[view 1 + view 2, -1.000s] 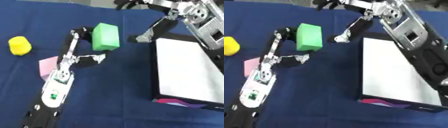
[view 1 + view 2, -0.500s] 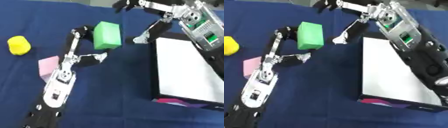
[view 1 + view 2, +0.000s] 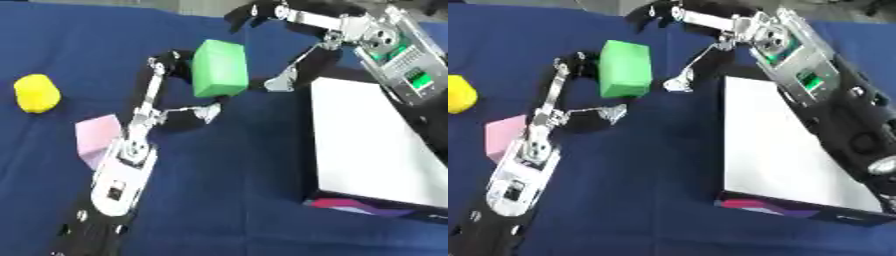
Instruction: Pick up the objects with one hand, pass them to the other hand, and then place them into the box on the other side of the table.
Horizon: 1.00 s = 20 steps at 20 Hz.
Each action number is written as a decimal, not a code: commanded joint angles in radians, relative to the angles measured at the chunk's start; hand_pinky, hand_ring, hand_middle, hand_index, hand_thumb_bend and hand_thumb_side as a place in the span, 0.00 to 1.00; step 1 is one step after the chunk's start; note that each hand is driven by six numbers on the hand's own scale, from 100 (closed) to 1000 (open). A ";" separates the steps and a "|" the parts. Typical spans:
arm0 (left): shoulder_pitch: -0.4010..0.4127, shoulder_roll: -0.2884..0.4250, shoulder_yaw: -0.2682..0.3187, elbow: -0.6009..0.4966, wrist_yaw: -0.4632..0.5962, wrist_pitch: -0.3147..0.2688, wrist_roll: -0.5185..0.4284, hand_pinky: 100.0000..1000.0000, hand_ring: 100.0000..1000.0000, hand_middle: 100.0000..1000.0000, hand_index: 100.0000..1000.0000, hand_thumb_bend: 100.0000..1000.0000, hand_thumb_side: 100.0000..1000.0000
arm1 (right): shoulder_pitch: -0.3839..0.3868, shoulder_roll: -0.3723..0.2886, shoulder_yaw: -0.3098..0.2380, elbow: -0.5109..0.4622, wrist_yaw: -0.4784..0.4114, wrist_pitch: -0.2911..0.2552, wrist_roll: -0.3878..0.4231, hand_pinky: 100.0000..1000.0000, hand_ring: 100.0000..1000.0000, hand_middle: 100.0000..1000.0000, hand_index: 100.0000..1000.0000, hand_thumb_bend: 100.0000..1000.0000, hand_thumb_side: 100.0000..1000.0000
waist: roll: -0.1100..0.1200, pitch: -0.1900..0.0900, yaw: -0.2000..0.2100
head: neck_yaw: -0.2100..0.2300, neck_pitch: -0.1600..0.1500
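I hold the green block point(image 3: 218, 68) raised over the blue table, pinched in my left hand point(image 3: 175, 85), with my right hand point(image 3: 293, 50) spread open beside it for the handover, box point(image 3: 372, 145) waiting right.

A robot test bench, it seems: a table point(image 3: 262, 210) draped in blue cloth fills the frame, with plain blocks and a box point(image 3: 367, 150) at right.

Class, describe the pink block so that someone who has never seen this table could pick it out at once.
Start at the blue table and find the robot's left arm. The pink block lies against that arm's left side, below the yellow object. It is the only pale pink, box-shaped piece; the green block is held in the left hand.
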 commanded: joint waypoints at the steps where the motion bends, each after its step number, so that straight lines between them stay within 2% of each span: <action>1: -0.017 -0.020 -0.005 -0.018 0.007 0.003 0.007 0.69 0.45 0.34 0.49 0.00 0.05 | -0.016 -0.010 -0.009 0.002 0.007 -0.007 0.006 0.85 0.93 0.78 0.94 0.37 0.24 | 0.000 -0.005 -0.001 | -0.004 -0.008; 11: -0.019 -0.036 -0.002 0.001 0.013 0.011 0.032 0.68 0.45 0.33 0.49 0.00 0.11 | -0.014 -0.007 -0.005 0.010 0.017 -0.017 0.021 0.85 0.93 0.79 0.94 0.37 0.26 | -0.004 -0.004 -0.001 | -0.004 -0.006; 20: -0.017 -0.038 -0.022 -0.013 0.034 -0.005 0.014 0.68 0.45 0.33 0.49 0.00 0.11 | -0.010 -0.002 -0.007 0.048 0.039 -0.017 -0.014 0.85 0.93 0.77 0.94 0.33 0.27 | -0.003 0.000 0.002 | -0.012 -0.011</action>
